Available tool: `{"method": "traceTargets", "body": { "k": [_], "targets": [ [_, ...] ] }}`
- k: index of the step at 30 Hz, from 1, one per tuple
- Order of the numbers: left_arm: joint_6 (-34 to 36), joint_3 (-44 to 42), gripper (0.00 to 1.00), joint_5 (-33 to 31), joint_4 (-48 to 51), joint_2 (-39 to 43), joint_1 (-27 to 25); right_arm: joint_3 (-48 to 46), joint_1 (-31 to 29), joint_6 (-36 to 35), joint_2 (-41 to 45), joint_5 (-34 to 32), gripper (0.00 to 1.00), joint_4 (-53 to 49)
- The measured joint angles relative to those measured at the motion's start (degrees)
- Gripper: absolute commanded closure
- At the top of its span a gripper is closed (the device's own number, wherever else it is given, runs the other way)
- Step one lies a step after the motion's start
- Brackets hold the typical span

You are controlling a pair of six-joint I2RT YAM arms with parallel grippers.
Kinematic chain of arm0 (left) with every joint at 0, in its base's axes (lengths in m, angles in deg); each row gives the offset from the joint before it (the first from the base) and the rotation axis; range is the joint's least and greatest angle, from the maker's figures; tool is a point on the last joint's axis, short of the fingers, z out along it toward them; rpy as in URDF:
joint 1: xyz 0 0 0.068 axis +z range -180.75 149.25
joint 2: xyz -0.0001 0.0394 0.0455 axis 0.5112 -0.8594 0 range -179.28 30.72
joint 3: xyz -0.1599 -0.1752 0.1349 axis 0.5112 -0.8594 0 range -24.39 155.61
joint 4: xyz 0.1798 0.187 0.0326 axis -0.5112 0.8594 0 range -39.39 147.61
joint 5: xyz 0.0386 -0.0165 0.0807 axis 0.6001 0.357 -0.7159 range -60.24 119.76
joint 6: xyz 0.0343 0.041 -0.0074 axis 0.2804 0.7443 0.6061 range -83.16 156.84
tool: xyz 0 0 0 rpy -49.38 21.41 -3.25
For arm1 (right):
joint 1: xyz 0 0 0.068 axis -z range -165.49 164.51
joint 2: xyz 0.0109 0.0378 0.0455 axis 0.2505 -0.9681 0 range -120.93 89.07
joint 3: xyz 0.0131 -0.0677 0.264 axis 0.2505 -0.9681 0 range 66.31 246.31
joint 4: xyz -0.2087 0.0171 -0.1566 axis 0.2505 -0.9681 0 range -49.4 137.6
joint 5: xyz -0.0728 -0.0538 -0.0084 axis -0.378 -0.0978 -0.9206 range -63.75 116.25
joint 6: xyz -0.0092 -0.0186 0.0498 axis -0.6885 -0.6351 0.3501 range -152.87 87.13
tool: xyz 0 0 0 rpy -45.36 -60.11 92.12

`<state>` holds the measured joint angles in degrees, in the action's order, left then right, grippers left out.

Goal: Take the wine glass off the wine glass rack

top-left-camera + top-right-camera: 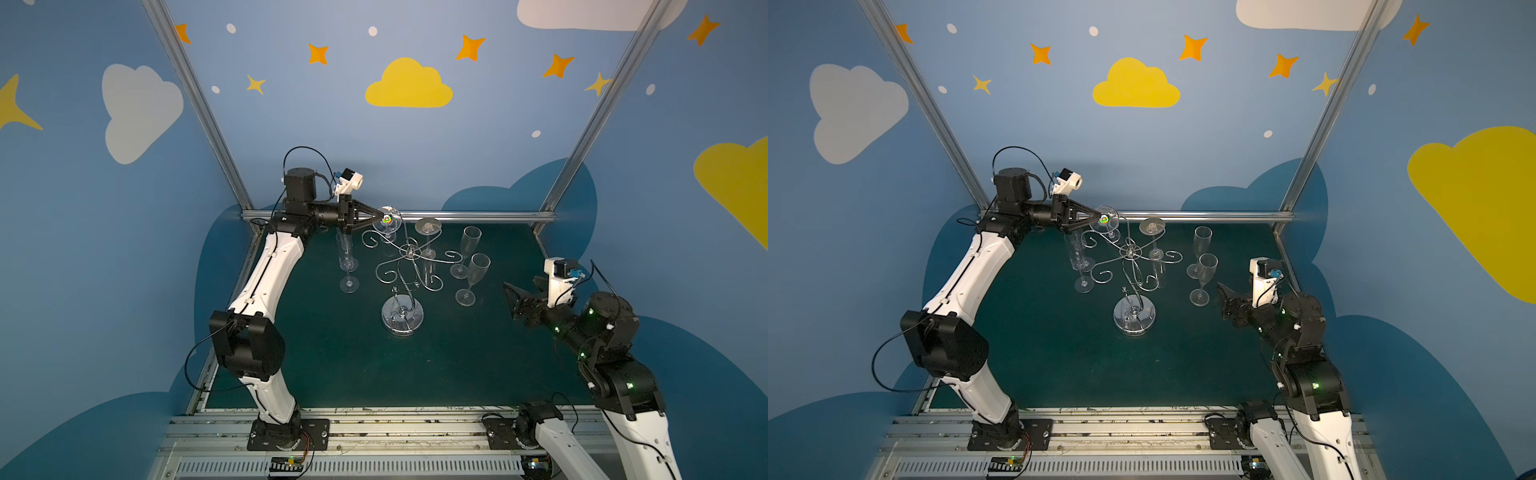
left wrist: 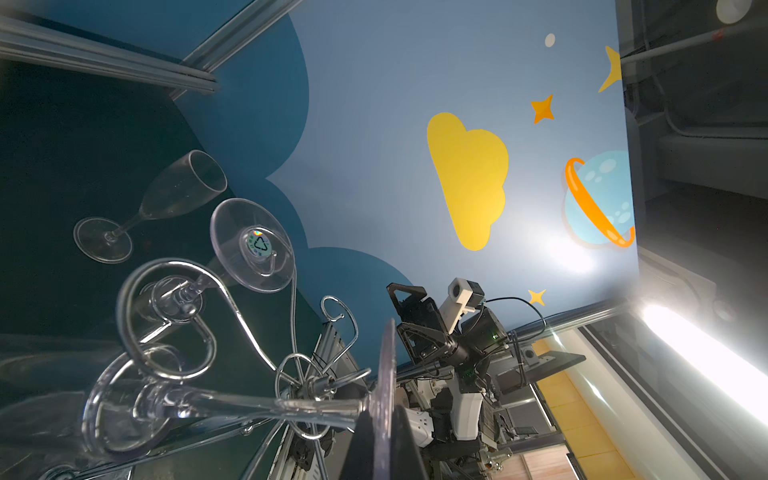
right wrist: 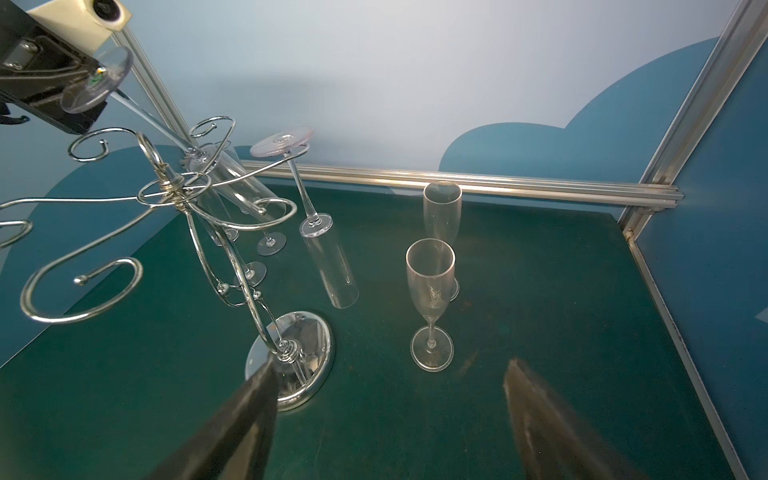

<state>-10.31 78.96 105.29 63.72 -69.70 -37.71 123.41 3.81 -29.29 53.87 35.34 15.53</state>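
Dark green table (image 1: pixel 332 365); blue walls (image 1: pixel 291 124) with yellow and white clouds (image 1: pixel 409 85), orange stars (image 1: pixel 470 48); shiny silver rack (image 1: pixel 409 251); clear glasses (image 1: pixel 471 272), a far glass (image 1: pixel 395 226) bearing a rainbow sticker (image 1: pixel 387 218)

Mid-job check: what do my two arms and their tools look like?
The left arm and right arm have white shells, black joints, loose black cables. The left tool and right tool are black, triangular, with white camera boxes. Green lights dot the right arm.

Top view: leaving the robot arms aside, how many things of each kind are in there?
Standing wine glasses: 4
Hanging wine glasses: 2
Wine glass rack: 1
Total: 7
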Motion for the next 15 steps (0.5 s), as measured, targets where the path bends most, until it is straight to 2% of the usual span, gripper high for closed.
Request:
{"method": "traceTargets", "body": {
  "k": [11,15],
  "targets": [
    [0.6,-0.9,0.97,-2.1,0.3,1.4,1.8,0.0,0.0,-0.2,0.7,0.0,0.15,-0.1],
    [4.2,2.6,0.97,-4.7,5.4,1.4,2.1,0.0,0.0,-0.4,0.7,-0.1,0.15,-0.2]
  ]
}}
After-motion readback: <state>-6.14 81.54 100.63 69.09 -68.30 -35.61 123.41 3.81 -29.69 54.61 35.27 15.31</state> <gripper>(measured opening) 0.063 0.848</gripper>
